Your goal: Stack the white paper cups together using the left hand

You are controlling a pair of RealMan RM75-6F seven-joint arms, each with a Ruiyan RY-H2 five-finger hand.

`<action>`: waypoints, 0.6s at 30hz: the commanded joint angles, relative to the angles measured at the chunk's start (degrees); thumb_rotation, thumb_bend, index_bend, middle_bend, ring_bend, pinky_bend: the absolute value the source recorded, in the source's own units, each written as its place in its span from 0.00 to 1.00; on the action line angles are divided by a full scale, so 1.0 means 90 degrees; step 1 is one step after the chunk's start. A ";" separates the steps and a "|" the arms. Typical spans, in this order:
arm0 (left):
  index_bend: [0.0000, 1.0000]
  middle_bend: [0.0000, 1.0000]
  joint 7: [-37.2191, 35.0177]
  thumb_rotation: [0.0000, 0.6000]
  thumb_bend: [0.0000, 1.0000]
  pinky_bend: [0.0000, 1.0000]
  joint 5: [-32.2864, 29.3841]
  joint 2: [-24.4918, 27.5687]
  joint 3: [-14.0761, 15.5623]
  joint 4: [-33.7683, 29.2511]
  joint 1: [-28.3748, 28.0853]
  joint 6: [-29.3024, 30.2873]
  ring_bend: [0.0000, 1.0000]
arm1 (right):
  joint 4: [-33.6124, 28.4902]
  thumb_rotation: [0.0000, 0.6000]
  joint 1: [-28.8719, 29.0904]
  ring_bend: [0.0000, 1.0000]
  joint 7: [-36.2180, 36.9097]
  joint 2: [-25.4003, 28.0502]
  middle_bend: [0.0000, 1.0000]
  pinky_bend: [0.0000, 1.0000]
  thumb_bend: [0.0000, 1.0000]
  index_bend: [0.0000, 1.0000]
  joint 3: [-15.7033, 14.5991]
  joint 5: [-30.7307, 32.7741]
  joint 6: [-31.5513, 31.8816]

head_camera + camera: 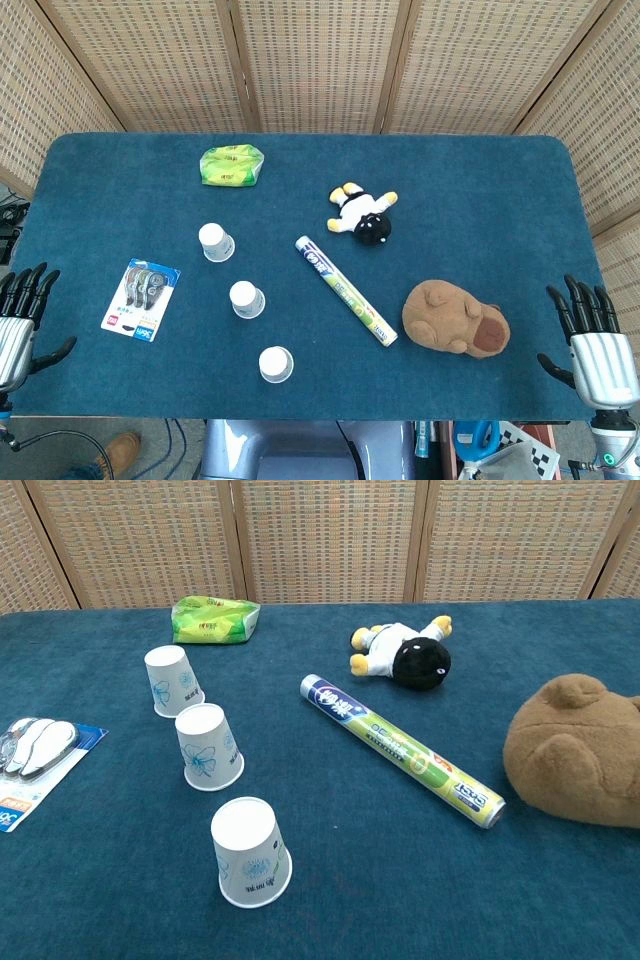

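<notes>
Three white paper cups stand upside down in a diagonal row on the blue table [480,170]: the far cup [216,242] [172,680], the middle cup [247,299] [207,746] and the near cup [275,364] [250,852]. They stand apart from each other. My left hand [20,320] hovers at the table's left edge, fingers spread, holding nothing, well left of the cups. At the right edge my right hand [590,335] is likewise open and empty. Neither hand shows in the chest view.
A blister pack of correction tape [141,299] [35,750] lies between my left hand and the cups. A green packet [231,165] [214,618] sits at the back. A foil roll [345,290] [400,748], a penguin plush [363,213] [405,652] and a brown plush [456,318] [580,750] lie to the right.
</notes>
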 commanded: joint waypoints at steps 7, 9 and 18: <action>0.00 0.00 0.0056 1.00 0.22 0.00 0.0081 0.0031 0.0129 -0.0066 -0.0023 -0.0158 0.00 | -0.0005 1.00 0.0032 0.00 0.0014 0.0006 0.00 0.00 0.00 0.00 0.0000 0.0008 -0.0076; 0.00 0.00 -0.0104 1.00 0.22 0.00 0.0396 0.0090 0.0269 -0.0120 -0.0073 -0.0187 0.00 | -0.0030 1.00 0.0033 0.00 0.0027 0.0019 0.00 0.00 0.00 0.00 0.0005 -0.0004 -0.0064; 0.00 0.00 0.0281 1.00 0.22 0.00 0.2766 0.0018 0.0758 -0.0220 -0.1096 -0.0820 0.00 | -0.0051 1.00 0.0035 0.00 0.0090 0.0068 0.00 0.00 0.00 0.00 0.0073 0.0087 -0.0065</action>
